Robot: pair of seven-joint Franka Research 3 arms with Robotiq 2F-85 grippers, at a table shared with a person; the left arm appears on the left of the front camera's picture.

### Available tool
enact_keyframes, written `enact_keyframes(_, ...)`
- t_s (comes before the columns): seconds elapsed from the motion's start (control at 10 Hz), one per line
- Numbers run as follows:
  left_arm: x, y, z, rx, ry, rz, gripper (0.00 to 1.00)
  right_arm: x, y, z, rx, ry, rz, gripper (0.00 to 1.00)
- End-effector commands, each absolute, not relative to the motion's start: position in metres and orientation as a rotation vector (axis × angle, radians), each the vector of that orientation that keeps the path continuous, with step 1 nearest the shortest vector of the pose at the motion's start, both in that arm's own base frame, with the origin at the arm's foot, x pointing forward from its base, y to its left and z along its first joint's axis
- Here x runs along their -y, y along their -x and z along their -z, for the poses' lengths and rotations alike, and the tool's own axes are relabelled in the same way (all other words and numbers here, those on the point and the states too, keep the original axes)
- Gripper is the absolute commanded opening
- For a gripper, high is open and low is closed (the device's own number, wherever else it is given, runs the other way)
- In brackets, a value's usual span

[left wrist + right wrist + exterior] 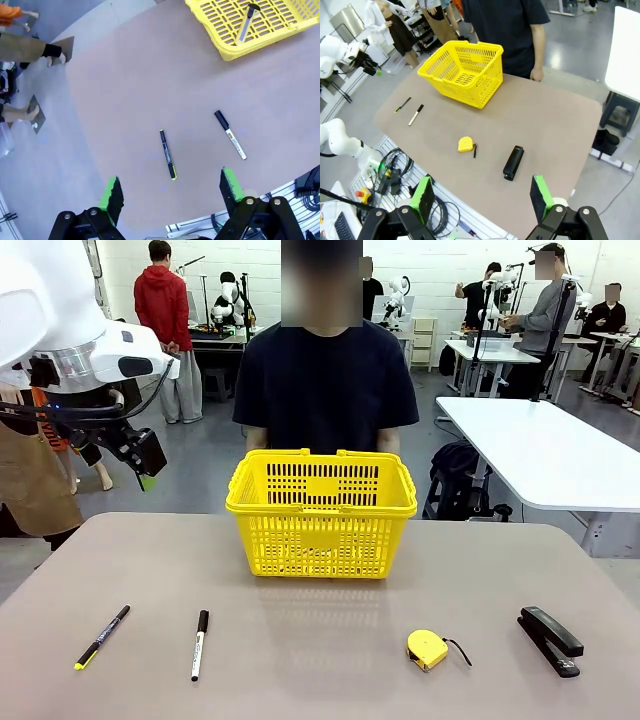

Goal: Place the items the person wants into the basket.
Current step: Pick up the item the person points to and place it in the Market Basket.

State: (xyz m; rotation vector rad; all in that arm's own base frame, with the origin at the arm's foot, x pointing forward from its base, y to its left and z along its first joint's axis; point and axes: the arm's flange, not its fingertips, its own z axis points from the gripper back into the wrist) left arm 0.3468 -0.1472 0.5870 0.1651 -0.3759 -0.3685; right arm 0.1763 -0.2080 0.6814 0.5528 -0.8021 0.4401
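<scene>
- Right now the left gripper (172, 192) hangs high over the table's (330, 680) left end, its green pads spread wide with nothing between them.
- The right gripper (482, 197) is likewise released and empty, raised above the near edge of the table.
- The yellow basket (320, 540) stands at the far middle of the table, just in front of the person (325, 380) in the dark T-shirt.
- In the left wrist view, the utility knife (247, 22) lies on the basket's floor.
- The black pen with a yellow tip (102, 637) lies at the near left of the table, angled, well apart from the basket.
- Just to its right lies the white marker with a black cap (200, 644), not touching it.
- The small yellow tape measure (427, 649) sits at the near right, its black strap trailing to one side.
- The black stapler (550, 640) lies farther right, near the tape measure but apart from it.
</scene>
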Motion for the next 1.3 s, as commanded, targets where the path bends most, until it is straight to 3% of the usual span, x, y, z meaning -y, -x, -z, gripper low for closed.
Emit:
enact_keyframes(0.0, 0.1523, -0.3437, -0.5884, 0.383, -0.168, 0.382, 1.00, 0.2060, -0.1796, -0.6795, 0.821, -0.561, -0.442, 1.00)
enact_keyframes(1.2, 0.1523, -0.3437, -0.5884, 0.383, -0.168, 0.382, 1.00, 0.2060, -0.1796, -0.6795, 0.821, -0.561, -0.442, 1.00)
